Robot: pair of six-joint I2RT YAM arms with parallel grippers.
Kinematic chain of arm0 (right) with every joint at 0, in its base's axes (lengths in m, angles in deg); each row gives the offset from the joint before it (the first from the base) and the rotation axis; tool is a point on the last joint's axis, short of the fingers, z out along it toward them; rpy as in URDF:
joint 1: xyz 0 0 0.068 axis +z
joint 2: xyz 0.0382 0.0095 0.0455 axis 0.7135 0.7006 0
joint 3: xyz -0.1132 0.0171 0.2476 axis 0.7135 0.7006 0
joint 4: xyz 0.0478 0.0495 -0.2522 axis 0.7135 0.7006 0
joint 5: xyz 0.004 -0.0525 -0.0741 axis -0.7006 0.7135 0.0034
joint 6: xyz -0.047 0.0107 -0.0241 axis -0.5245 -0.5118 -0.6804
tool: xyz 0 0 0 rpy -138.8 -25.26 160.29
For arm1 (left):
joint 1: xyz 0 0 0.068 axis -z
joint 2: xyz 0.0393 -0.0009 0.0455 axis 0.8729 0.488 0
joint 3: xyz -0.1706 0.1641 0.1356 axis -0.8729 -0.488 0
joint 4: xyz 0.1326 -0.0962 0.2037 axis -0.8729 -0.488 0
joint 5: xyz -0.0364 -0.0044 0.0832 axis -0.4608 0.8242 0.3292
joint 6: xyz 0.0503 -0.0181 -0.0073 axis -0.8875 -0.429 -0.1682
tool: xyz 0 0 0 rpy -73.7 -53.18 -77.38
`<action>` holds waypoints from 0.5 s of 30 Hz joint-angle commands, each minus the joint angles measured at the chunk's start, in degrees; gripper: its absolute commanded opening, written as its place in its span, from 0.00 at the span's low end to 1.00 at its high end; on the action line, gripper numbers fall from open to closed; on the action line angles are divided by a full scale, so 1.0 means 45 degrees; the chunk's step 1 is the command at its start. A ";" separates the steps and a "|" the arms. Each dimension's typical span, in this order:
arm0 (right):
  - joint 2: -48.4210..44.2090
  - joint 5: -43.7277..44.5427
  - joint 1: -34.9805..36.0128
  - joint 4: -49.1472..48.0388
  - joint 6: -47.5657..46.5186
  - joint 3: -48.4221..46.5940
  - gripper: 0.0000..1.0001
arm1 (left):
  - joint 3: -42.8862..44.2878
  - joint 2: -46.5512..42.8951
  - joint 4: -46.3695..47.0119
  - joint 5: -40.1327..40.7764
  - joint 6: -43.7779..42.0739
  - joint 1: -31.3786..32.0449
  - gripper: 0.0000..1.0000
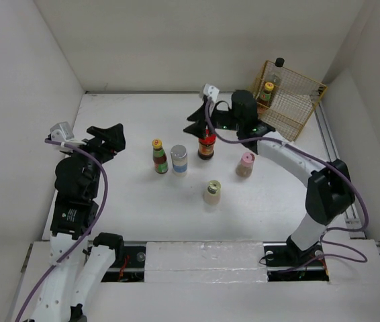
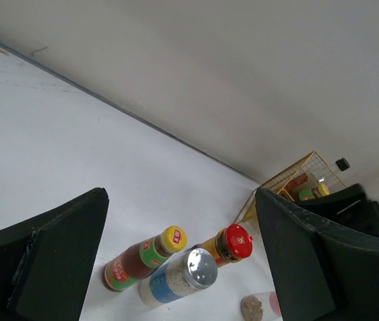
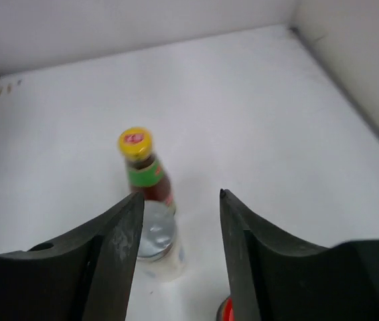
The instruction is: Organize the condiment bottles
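Condiment bottles: yellow-capped brown glass bottle (image 1: pixel 160 156), silver-lidded jar (image 1: pixel 178 159) and red-capped dark bottle (image 1: pixel 207 145) stood in a row mid-table. The pink-capped jar (image 1: pixel 245 164) and cream-capped jar (image 1: pixel 211 191) stood nearer.
Left gripper (image 2: pixel 179 192): spread wide, empty.
Right gripper (image 3: pixel 179 194): partway apart over the red cap; whether it gripped could not be told.

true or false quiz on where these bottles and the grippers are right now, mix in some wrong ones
The silver-capped jar stands right beside the yellow-capped bottle. True.
The left gripper holds the yellow-capped bottle. False: it is open and empty.
The yellow wire basket sits in the far right corner. True.
The pink-capped bottle is inside the basket. False: it stands on the table.
The red-capped jar lies on its side. False: it stands upright.
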 commanded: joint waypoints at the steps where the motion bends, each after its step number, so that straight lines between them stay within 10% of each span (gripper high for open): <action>1: 0.0042 -0.0978 0.0542 0.0719 -0.1073 0.0294 0.57 | -0.0009 0.0120 0.0543 -0.0237 -0.0110 -0.0069 0.87; 5: 0.0296 0.0054 0.1090 0.0566 -0.1074 0.1579 0.90 | -0.0008 0.0120 0.0543 -0.0081 -0.0110 -0.0069 0.87; 15: 0.1620 0.1191 0.2028 0.1381 -0.1464 0.0612 1.00 | -0.0008 0.0101 0.0639 -0.0257 -0.0110 -0.0069 0.87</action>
